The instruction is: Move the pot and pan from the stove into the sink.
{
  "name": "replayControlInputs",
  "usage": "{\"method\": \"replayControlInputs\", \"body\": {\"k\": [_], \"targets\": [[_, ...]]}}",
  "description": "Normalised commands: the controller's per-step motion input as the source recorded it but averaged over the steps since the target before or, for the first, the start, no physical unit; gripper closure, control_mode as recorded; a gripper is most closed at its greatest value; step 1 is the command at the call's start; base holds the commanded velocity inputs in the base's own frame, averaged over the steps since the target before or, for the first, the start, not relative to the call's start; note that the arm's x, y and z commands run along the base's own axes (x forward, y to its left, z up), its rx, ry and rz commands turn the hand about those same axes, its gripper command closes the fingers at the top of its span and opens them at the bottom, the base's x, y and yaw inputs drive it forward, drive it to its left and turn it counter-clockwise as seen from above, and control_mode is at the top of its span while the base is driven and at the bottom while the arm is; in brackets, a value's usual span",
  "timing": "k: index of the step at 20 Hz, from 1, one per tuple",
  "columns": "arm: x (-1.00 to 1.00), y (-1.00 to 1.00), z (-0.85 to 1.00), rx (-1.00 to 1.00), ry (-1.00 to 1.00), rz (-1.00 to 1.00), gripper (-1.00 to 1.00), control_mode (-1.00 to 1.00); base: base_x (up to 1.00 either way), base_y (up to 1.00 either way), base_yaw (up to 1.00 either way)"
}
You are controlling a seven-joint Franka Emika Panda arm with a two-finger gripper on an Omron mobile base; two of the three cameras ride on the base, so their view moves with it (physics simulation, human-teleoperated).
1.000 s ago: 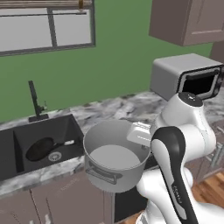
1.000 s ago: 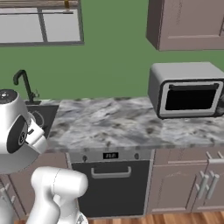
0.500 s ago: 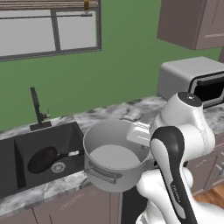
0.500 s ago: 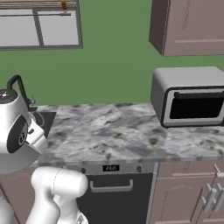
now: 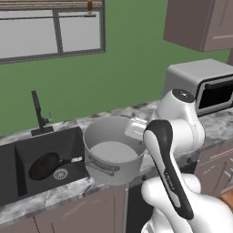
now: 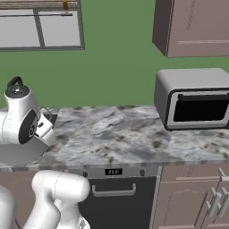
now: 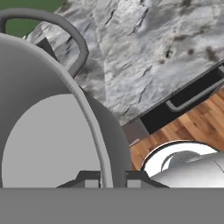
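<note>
The light-grey pot hangs just right of the sink, over the counter's front edge. My gripper is shut on its right rim. In the hand view the pot's thin wall runs down between the two fingertips of my gripper, and a loop handle arches at the top. The black pan lies in the dark basin beside the round drain. In the right base view a piece of the pot shows under the white hand. The stove is out of view.
A slim black faucet rises behind the sink. A silver microwave stands on the marble counter to the right. Below the counter are a black appliance front and cabinet doors. An upper cabinet hangs above the microwave.
The whole picture has shifted a little, so the camera has moved with the base. The pot stays in my grip, in the same place relative to the arm.
</note>
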Motion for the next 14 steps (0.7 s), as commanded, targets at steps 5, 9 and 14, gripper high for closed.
{"method": "replayControlInputs", "body": {"k": [5, 9, 14], "targets": [[0.46, 0.33, -0.04, 0.0, 0.0, -0.02, 1.0, -1.0, 0.0, 0.0, 0.0], [0.32, 0.29, -0.02, 0.0, 0.0, -0.01, 1.0, -1.0, 0.0, 0.0, 0.0], [0.44, 0.38, -0.04, 0.0, 0.0, -0.01, 1.0, -1.0, 0.0, 0.0, 0.0]]}}
